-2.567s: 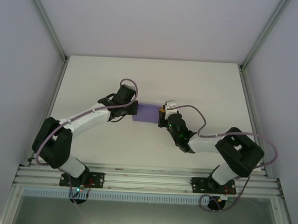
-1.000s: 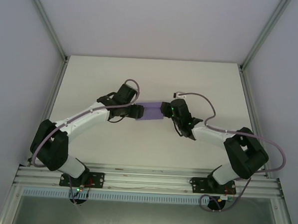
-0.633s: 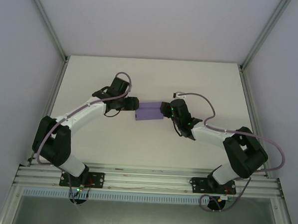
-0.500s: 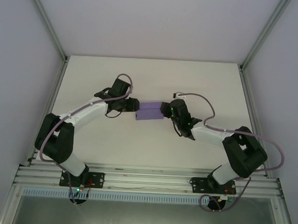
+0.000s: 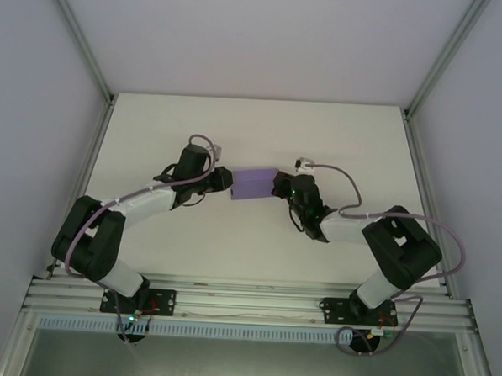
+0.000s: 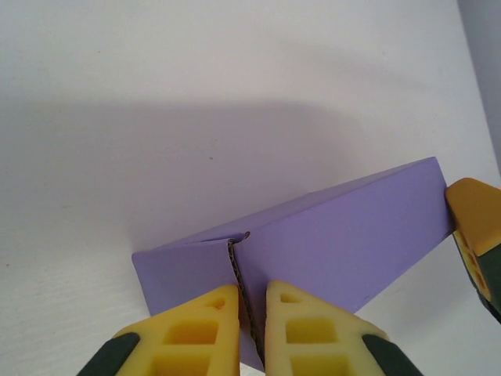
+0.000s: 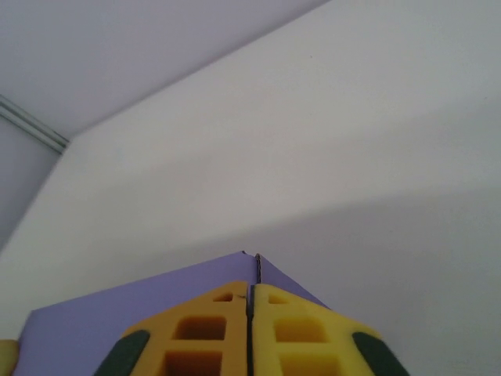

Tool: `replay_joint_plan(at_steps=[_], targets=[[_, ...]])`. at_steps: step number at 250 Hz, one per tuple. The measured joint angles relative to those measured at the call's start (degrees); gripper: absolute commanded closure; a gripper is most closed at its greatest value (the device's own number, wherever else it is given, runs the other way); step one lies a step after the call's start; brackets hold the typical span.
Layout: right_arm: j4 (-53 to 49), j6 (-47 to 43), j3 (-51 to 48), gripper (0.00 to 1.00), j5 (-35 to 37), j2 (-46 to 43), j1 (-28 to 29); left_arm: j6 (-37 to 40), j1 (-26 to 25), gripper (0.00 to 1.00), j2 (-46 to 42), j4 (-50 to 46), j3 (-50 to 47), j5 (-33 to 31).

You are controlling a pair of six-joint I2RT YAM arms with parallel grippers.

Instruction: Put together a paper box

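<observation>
At the near edge of the table (image 5: 341, 243), both arms reach forward and inward to meet at mid-table.

1. Left gripper (image 6: 252, 294): the yellow fingers (image 6: 196, 329) are pinched almost together on a raw cardboard edge at one end seam of the paper box (image 6: 344, 235).
2. Right gripper (image 7: 250, 294): the jaws are pressed together on a thin edge at the opposite end of the box.
3. The paper box is a folded rectangular body spanning the gap between the two grippers, near the table's centre. Whether it rests on the surface or is lifted clear cannot be determined.

The step in hand is judged to be seating the end flaps. Maintain both pinches without slip. Move the two ends only along the box's long axis; any twist or outward pull is likely to open the seam or crease a wall. Drive each flap squarely into its slot.

Beyond the box, white table surface continues to the back wall.
</observation>
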Motion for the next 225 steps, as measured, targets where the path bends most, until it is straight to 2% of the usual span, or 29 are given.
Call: replay_joint_plan(at_steps=[21, 47, 73, 84, 102, 114, 133, 148, 156, 169, 192, 225], targets=[[4.55, 0.15, -1.73, 0.99, -0.44, 0.42, -0.13, -0.07, 0.0, 0.94, 0.13, 2.49, -0.87, -0.04], [4.35, -0.46, -1.55, 0.96, -1.03, -0.11, -0.46, -0.11, 0.02, 0.94, 0.5, 3.3, -0.55, -0.09], [-2.51, -2.54, 1.33, 0.87, -1.09, -1.66, -0.74, 0.72, 0.0, 0.8, 1.01, 1.6, 1.68, -0.22], [-6.4, -3.45, 3.17, 0.79, -1.05, -2.1, -0.79, 1.55, -0.02, 0.72, 1.29, -0.02, 2.95, -0.33], [-13.97, -5.33, 7.17, 0.65, -1.05, -2.32, -0.9, 2.67, -0.02, 0.65, 1.73, -3.96, 5.49, -1.16], [-19.61, -7.28, 10.58, 0.55, -1.55, -2.32, -0.81, 3.13, -0.04, 0.54, 2.16, -6.91, 7.52, -1.9], [-26.43, -9.11, 16.15, 0.49, -2.36, -2.27, -0.66, 4.55, -0.09, 0.38, 2.86, -11.85, 11.85, -4.15], [-30.14, -11.3, 20.46, 0.41, -2.84, -2.27, -0.61, 5.64, -0.15, 0.16, 3.04, -15.08, 16.0, -6.73], [-31.91, -12.68, 22.91, 0.37, -3.28, -2.27, -0.63, 6.47, -0.15, 0.01, 2.97, -16.17, 17.88, -7.98], [-34.27, -15.19, 26.45, 0.28, -4.7, -2.27, -0.81, 7.34, -0.09, 0.0, 2.47, -17.09, 20.44, -10.36], [-38.95, -23.37, 32.52, 0.01, -10.32, -1.81, -1.57, 8.28, 0.48, 0.0, 0.22, -18.1, 21.81, -13.97], [-45.9, -42.6, 38.18, 0.0, -19.8, -0.02, -2.56, 8.68, 3.58, 0.0, -4.63, -19.98, 20.26, -19.15]])
